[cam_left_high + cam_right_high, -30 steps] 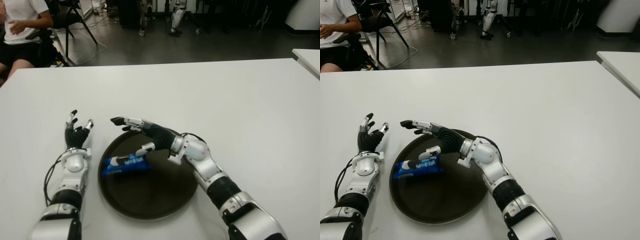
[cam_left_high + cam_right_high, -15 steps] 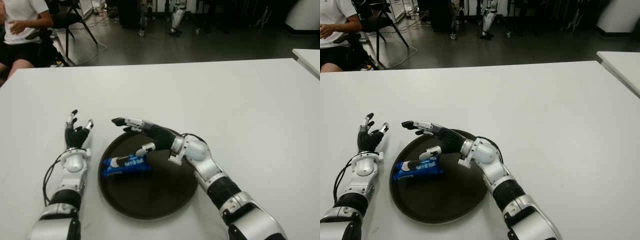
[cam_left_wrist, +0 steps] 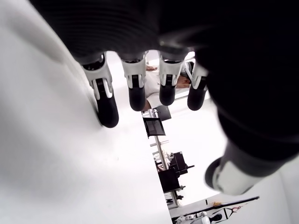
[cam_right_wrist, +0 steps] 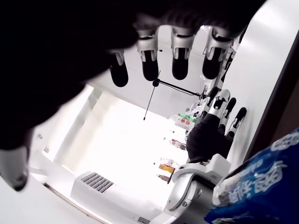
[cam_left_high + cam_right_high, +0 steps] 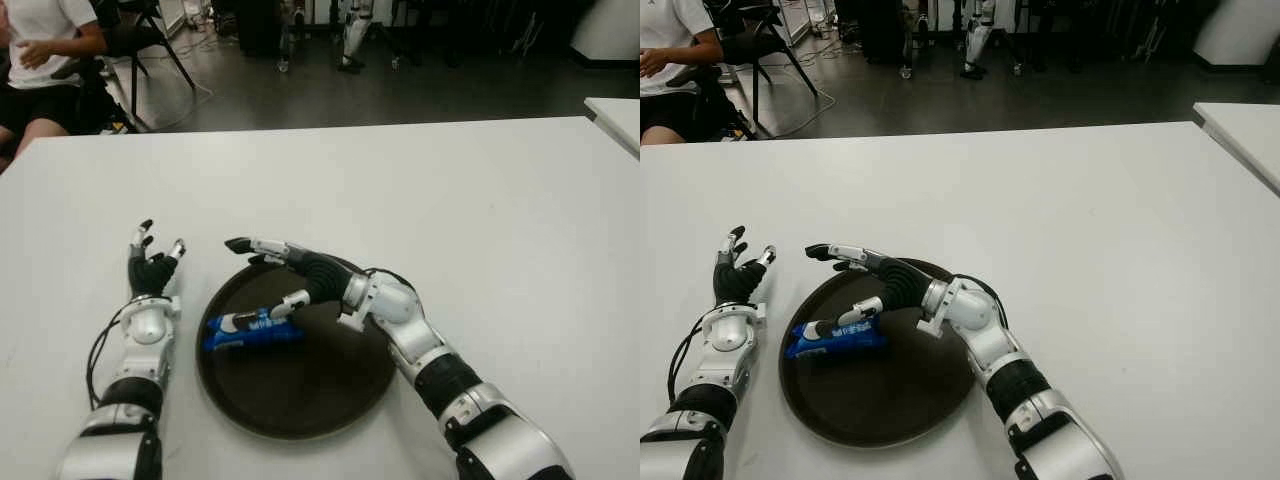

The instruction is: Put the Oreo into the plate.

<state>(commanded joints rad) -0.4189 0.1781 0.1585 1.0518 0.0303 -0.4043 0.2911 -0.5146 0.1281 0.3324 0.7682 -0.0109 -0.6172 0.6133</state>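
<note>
Black-fingered right hand point(image 5: 290, 272) spread open over a blue Oreo pack point(image 5: 252, 329) lying in the dark plate point(image 5: 300, 400), left hand point(image 5: 150, 270) open lower left, on a white table point(image 5: 450, 200); seated person point(image 5: 40, 50) upper left.

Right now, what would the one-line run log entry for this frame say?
blue Oreo pack: lying in dark round plate | right hand: open, above pack | left hand: open, left of plate | white table

Right hand point(image 5: 290, 272) over far-left part of dark plate point(image 5: 330, 390), fingers spread, nothing grasped; blue Oreo pack point(image 5: 252, 329) just below thumb. Left hand point(image 5: 150, 270) left of plate, fingers extended.
</note>
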